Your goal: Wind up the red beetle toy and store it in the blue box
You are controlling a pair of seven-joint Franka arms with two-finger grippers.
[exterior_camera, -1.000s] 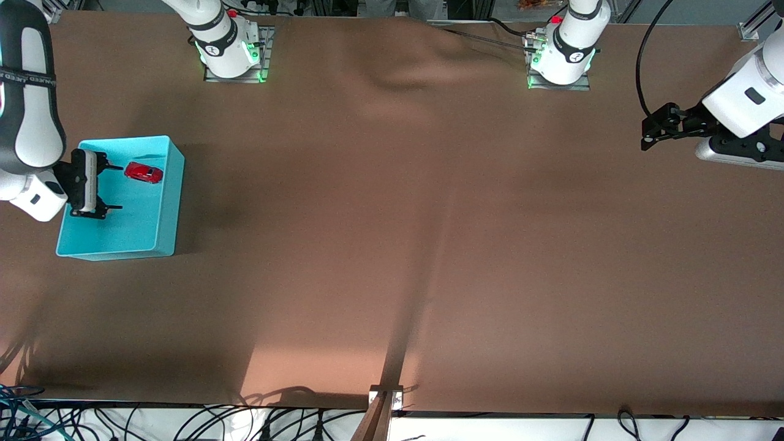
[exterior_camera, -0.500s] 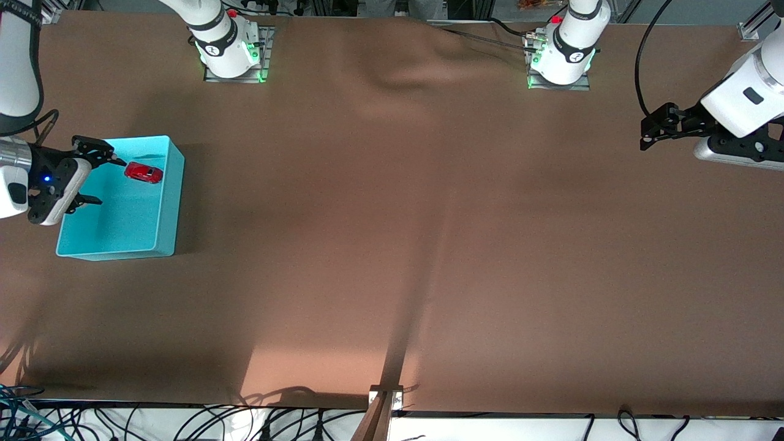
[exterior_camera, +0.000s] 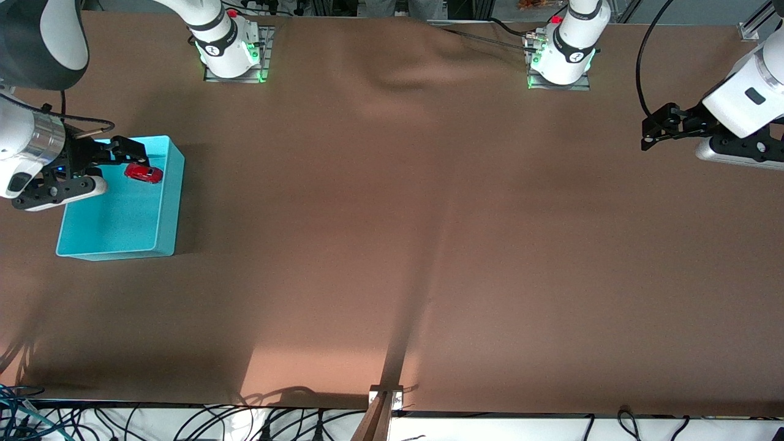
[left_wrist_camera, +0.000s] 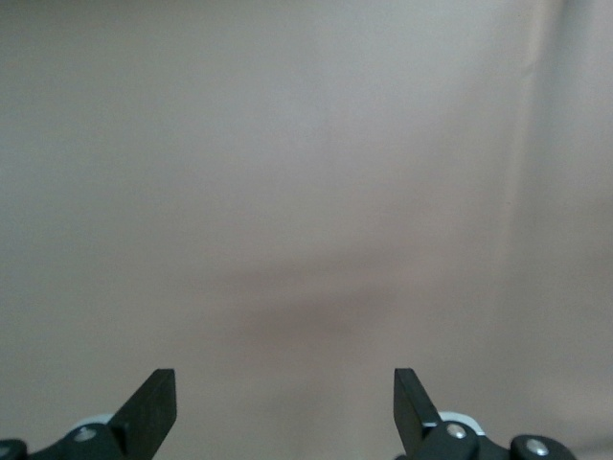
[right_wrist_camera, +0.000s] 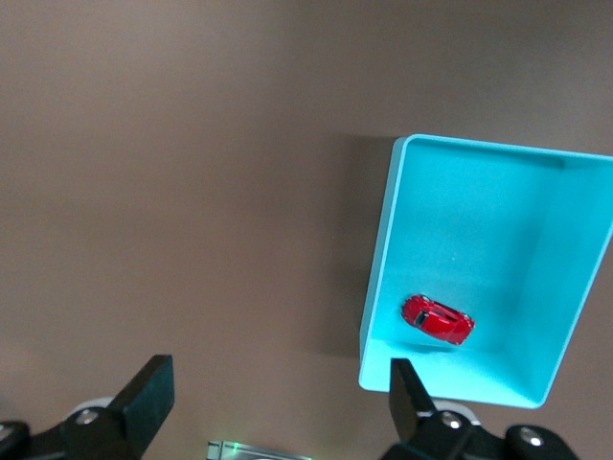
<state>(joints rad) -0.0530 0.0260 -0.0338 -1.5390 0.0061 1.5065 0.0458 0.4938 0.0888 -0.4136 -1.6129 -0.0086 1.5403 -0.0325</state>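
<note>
Since a second ago the right end effector [exterior_camera: 131, 154] has pulled up out of the blue box [exterior_camera: 165, 211] and now hangs over its upper left corner at frame left, fingers wide, empty. Inside the box lies the red beetle toy [exterior_camera: 144, 173]. At frame right, the left end effector [exterior_camera: 650, 131] waits over the desk [exterior_camera: 429, 214], wide.

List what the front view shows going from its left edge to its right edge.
right gripper, over the blue box's end → red beetle toy inside the blue box → bare brown table → left gripper, waiting open.
</note>
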